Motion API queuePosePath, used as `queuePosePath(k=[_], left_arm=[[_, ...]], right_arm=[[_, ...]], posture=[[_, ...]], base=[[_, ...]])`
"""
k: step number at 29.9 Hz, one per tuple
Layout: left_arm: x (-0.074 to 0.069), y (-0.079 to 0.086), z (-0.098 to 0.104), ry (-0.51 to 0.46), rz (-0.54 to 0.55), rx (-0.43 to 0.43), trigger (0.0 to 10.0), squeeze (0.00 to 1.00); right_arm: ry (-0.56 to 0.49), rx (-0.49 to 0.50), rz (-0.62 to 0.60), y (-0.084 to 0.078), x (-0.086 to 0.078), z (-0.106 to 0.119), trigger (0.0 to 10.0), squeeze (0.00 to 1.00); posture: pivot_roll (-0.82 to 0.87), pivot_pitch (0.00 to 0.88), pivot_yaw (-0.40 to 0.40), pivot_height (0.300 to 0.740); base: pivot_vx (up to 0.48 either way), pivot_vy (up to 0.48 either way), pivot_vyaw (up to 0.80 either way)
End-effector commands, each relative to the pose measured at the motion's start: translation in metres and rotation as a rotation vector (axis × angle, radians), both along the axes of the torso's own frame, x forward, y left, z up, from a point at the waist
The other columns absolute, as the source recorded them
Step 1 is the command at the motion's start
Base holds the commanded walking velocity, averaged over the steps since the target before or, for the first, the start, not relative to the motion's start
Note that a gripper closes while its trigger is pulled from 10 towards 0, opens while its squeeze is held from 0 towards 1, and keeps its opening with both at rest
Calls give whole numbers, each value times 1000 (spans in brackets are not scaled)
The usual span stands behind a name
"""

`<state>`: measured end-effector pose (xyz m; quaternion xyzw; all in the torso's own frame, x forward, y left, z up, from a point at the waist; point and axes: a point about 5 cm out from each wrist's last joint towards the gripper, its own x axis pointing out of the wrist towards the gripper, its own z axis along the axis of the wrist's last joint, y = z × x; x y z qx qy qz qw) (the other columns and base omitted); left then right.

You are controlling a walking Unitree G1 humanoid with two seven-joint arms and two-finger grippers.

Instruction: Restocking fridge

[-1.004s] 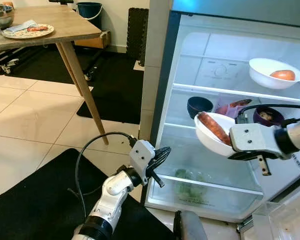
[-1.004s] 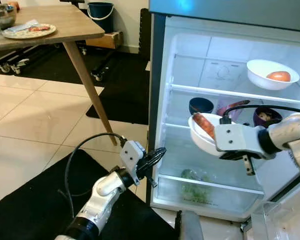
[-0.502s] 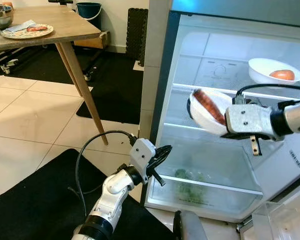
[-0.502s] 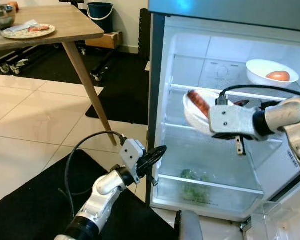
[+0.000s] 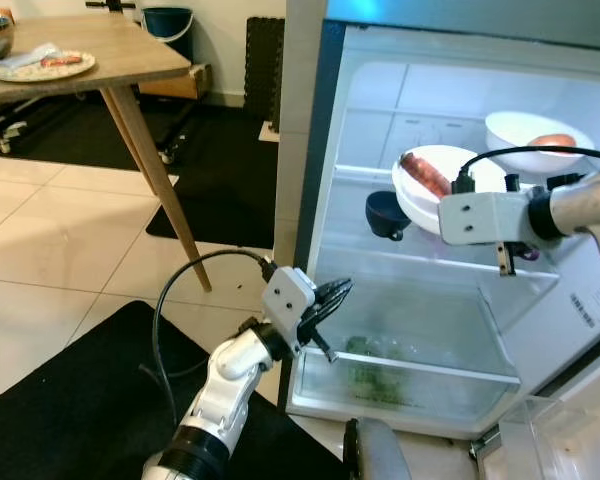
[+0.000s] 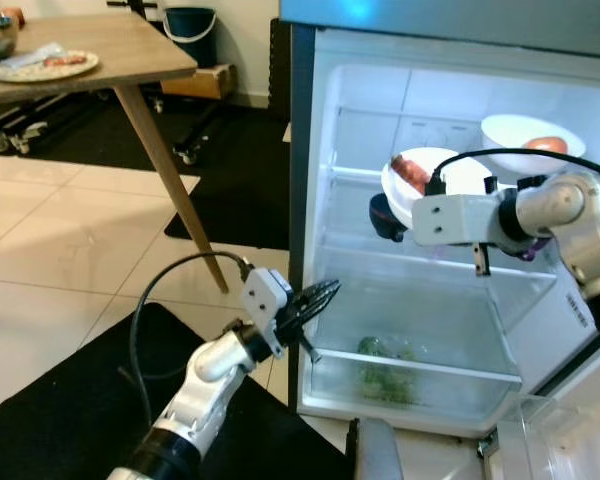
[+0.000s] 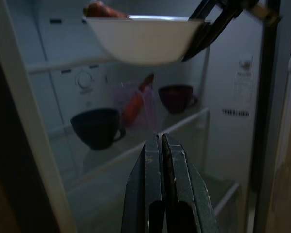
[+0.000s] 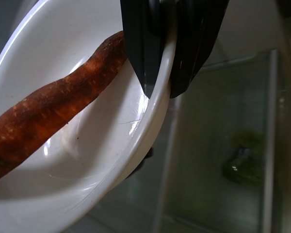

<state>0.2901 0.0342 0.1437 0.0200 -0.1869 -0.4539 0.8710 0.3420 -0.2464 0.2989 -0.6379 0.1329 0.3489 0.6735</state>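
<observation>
Inside fridge [image 5: 450,330], right pincer [image 8: 167,73] grips white bowl [image 5: 430,195] holding carrot [image 8: 48,111]; left pincer [image 7: 163,145] closed.

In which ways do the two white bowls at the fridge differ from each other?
The near white bowl is gripped at its rim by the right gripper and hangs in the air; the far white bowl rests on the top shelf. The near one holds a long brown root, the far one something round and orange. Both are white.

left claw [image 7: 162,145]: fingers pressed together, arm low, reaching forward | right claw [image 8: 166,73]: clamped, arm raised, extended leftward
</observation>
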Motion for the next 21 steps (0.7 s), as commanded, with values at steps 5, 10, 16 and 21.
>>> queuePosePath(k=[5,10,16,21], left_arm=[[-3,-1,12,-15,3,-85,10000,0],[-4,1,16,-4,8,-130,10000,0],[-5,0,27,-11,3,-182,10000,0],[-7,-3,31,-16,-9,-189,10000,0]], right_arm=[[-28,-43,-19,-1,10,0,10000,0],[-47,-52,-10,1,15,3,10000,0],[-93,-75,-11,5,24,10,10000,0],[-132,-91,-29,4,30,20,10000,0]], posture=[[-109,0,-74,497],[-109,0,-76,497],[-110,0,-77,497],[-112,0,-78,497]], base=[[0,0,0],[0,0,0],[0,0,0],[0,0,0]])
